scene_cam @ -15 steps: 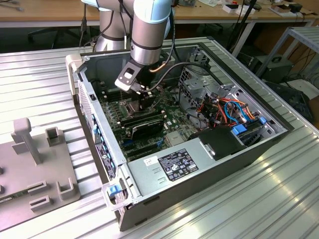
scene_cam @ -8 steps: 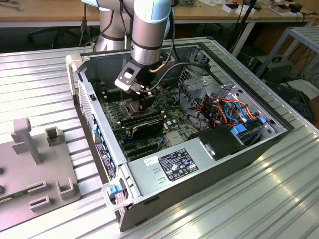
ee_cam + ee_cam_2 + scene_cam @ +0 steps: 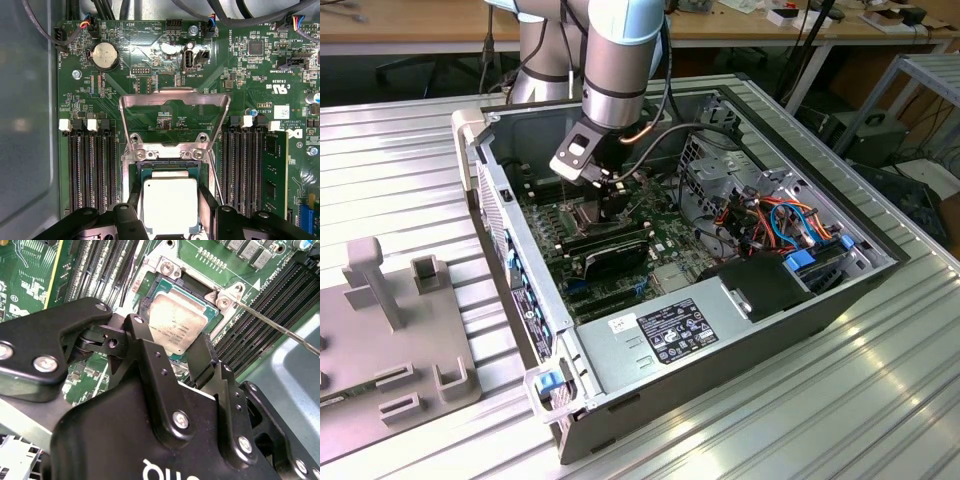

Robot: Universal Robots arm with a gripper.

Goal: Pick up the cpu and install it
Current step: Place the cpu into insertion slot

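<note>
Cpu (image 3: 170, 206) is pinched by two opposite edges in the tool (image 3: 171, 197), just over the socket (image 3: 172, 287), whose frame (image 3: 175, 97) stands open. I judge it best to keep the chip level and square with the socket, and to lower it without force.

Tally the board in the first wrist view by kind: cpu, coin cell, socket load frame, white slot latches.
cpu: 1
coin cell: 1
socket load frame: 1
white slot latches: 4
Total: 7
</note>
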